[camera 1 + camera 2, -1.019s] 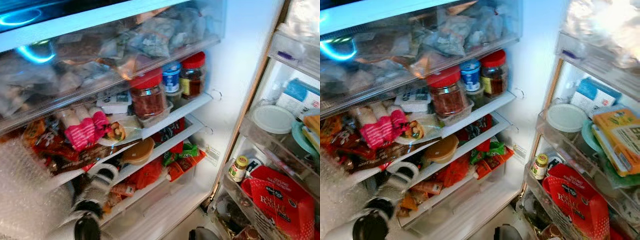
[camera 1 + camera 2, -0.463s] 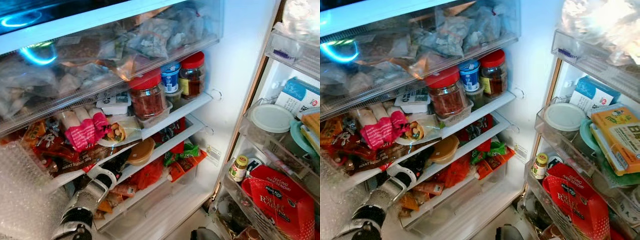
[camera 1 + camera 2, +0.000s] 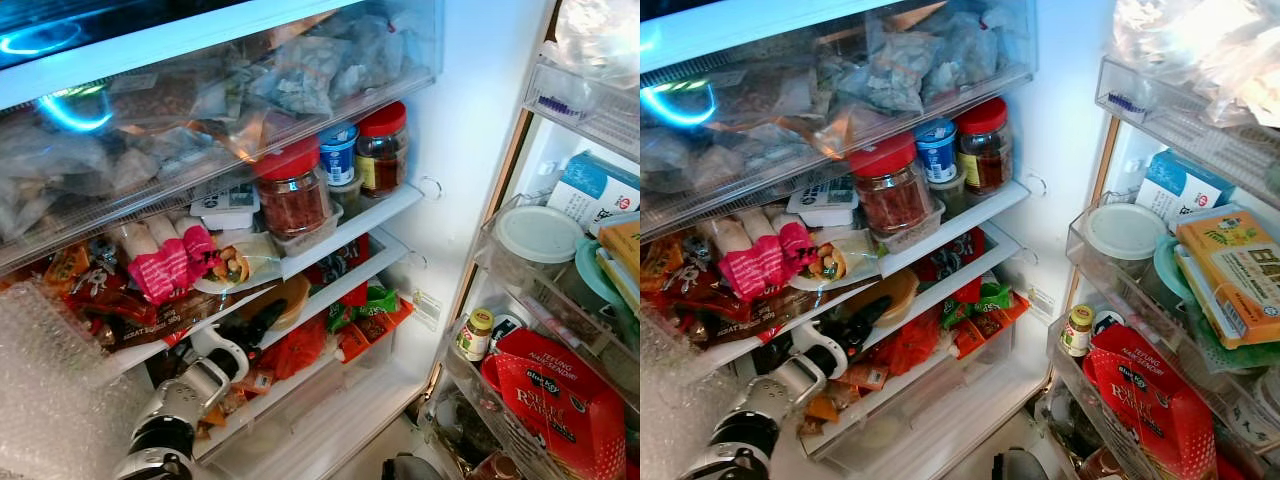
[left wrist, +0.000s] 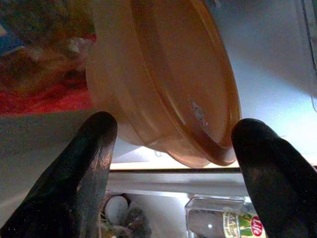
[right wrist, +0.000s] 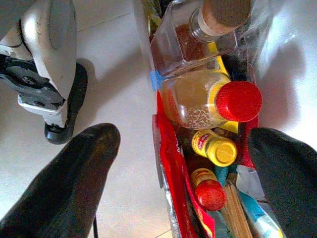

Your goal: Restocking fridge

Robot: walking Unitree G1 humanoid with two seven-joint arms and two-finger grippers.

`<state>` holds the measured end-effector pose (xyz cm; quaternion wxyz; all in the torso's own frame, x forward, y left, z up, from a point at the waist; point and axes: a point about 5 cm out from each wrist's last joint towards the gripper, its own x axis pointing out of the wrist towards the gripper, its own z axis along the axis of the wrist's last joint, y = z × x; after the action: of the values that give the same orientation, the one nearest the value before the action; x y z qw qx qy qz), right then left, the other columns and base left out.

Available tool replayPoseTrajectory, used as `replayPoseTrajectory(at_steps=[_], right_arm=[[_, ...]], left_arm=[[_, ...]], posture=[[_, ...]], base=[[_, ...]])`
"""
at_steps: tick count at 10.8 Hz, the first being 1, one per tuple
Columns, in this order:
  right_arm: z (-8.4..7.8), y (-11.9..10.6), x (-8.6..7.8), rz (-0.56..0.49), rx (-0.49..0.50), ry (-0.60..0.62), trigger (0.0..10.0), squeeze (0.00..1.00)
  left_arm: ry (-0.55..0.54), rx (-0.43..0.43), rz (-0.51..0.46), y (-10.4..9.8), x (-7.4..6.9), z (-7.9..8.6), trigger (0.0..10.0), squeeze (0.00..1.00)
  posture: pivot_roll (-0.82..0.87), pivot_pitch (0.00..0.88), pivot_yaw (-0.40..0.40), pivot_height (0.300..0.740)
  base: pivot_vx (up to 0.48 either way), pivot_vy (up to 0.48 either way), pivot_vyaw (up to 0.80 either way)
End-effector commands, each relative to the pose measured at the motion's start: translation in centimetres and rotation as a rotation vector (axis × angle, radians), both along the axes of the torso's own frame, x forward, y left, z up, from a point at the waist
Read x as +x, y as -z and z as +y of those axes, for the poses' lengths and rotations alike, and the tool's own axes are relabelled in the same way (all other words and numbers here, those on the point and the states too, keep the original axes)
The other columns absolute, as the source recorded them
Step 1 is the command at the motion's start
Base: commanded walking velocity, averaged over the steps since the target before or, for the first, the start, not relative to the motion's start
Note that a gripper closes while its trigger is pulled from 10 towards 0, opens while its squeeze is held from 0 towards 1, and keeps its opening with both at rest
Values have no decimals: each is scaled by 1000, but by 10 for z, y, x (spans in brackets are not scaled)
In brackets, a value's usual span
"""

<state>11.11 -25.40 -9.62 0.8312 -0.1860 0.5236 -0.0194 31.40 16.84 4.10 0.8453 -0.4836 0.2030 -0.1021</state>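
L arm is pushing further into the fridge vs. the frames a sec ago: then the wrist was sitting low at 7 o'clock of the eye view, now the left gripper (image 3: 262, 322) is reaching up-right, its tips arriving at the orange lidded tub (image 3: 287, 297) on the middle shelf (image 3: 345, 280). The tub itself isn't moving; the camera is shifting only slightly. I'm reading this as the approach to a grasp, w/ the tub being the item handled in the restock, prob. to shift or reseat it, but that's a guess.

In the left wrist view the two black fingers (image 4: 89, 168) are standing wide apart, w/ the tub between and just beyond them, not yet touching either pad. So the pincer is spread and gripping nothing.

The tub is looking like translucent amber plastic, round, shallow, w/ a raised lid rim; contents can't be made out. It's sitting under the red-lidded jar (image 3: 292, 190) shelf, at 10 o'clock of the green packets (image 3: 372, 300).

The right gripper (image 5: 183, 168) is hanging low w/ fingers apart, holding nothing, over a red bag of bottles (image 5: 198, 163): a red-capped jar (image 5: 213, 101), small yellow-capped ones. These are prob. the stock waiting to go in.
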Motion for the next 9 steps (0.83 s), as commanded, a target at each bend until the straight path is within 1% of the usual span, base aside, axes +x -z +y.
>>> replayPoseTrajectory(at_steps=[1,2,4,5,6,7,8,9], right_arm=[[4,1,-1,5,15,1,10000,0],[4,1,0,6,15,-4,10000,0],[3,1,0,6,13,-9,10000,0],[3,1,0,6,12,-8,10000,0],[3,1,0,5,11,-9,10000,0],[3,1,0,5,12,-4,10000,0],[3,1,0,4,13,-1,10000,0],[3,1,0,4,13,0,10000,0]], left_arm=[[-24,-4,-26,-5,5,1,10000,0],[-65,-31,-56,-11,13,-2,10000,0],[-124,-70,-59,-11,19,-7,10000,0],[-136,-69,-57,-11,20,-8,10000,0],[-145,-66,-45,-10,22,-11,10000,0],[-124,-48,-41,-10,22,-12,10000,0],[-106,-34,-45,-8,20,-12,10000,0],[-87,4,-59,-5,15,-7,10000,0]], posture=[[-291,0,86,653],[-289,0,82,653],[-294,0,79,653],[-296,0,77,653],[-299,0,79,653],[-308,0,83,653],[-308,0,83,653],[-298,0,84,653]], base=[[0,0,0],[0,0,0],[0,0,0],[0,0,0],[0,0,0],[0,0,0],[0,0,0],[0,0,0]])
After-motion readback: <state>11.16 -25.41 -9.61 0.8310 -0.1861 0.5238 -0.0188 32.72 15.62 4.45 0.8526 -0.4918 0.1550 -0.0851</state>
